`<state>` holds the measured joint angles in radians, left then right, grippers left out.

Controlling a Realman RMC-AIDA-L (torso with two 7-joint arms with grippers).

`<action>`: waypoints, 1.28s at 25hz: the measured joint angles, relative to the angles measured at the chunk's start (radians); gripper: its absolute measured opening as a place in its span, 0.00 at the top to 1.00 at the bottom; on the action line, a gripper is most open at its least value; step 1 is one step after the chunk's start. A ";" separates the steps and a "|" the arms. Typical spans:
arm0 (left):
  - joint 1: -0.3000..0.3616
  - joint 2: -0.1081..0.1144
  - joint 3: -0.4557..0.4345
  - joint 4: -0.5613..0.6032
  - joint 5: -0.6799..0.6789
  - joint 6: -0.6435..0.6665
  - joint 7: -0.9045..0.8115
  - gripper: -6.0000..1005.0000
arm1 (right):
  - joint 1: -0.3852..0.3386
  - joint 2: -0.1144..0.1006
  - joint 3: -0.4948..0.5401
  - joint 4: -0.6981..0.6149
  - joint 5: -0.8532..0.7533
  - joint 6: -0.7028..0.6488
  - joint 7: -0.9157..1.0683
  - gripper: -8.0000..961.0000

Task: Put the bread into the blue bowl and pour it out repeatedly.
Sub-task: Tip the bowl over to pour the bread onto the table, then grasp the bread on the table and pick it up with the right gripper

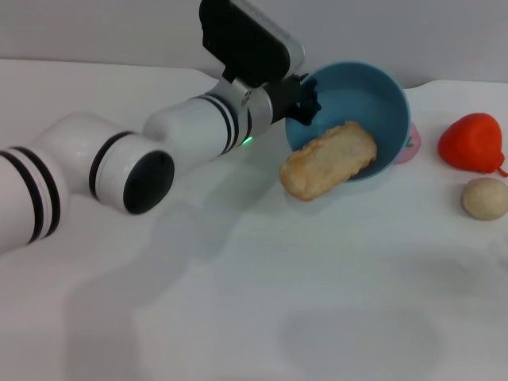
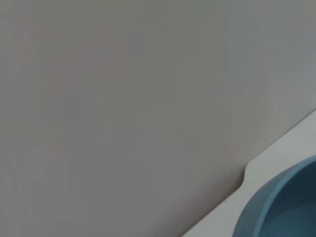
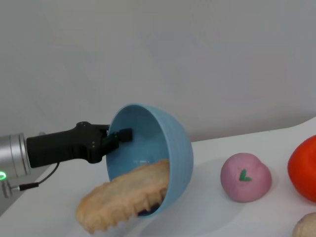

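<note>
I see left claw (image 1: 300, 101) clenched on blue bowl (image 1: 373, 103) rim (bowl tipped), bread (image 1: 328, 161) sliding out onto table (image 1: 262, 302).

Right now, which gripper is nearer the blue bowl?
Left. The left gripper grips the tipped blue bowl by its rim, with the bread sliding out. The right gripper is out of view.

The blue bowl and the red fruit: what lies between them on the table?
A pink ball-shaped toy lies between the blue bowl and the red fruit. The right wrist view shows it whole; in the head view the bowl hides most of it.
</note>
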<state>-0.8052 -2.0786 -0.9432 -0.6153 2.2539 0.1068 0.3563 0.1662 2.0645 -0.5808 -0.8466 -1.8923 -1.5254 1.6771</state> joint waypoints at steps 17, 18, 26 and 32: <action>0.126 0.000 0.374 0.020 0.000 0.609 0.493 0.99 | 0.025 0.000 -0.005 0.033 -0.014 0.004 -0.003 0.62; 0.126 0.000 0.382 0.020 -0.001 0.609 0.524 0.99 | 0.028 0.000 -0.005 0.039 -0.014 0.004 -0.004 0.62; 0.153 0.000 0.395 0.014 -0.005 0.640 0.721 0.99 | 0.033 -0.001 -0.006 0.044 -0.016 0.004 -0.007 0.62; 0.158 0.000 0.384 -0.034 -0.157 0.641 0.696 0.99 | 0.036 0.001 -0.005 0.044 -0.016 -0.002 -0.019 0.62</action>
<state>-0.6473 -2.0787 -0.5595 -0.6490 2.0973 0.7477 1.0520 0.2020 2.0655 -0.5861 -0.8026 -1.9083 -1.5278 1.6583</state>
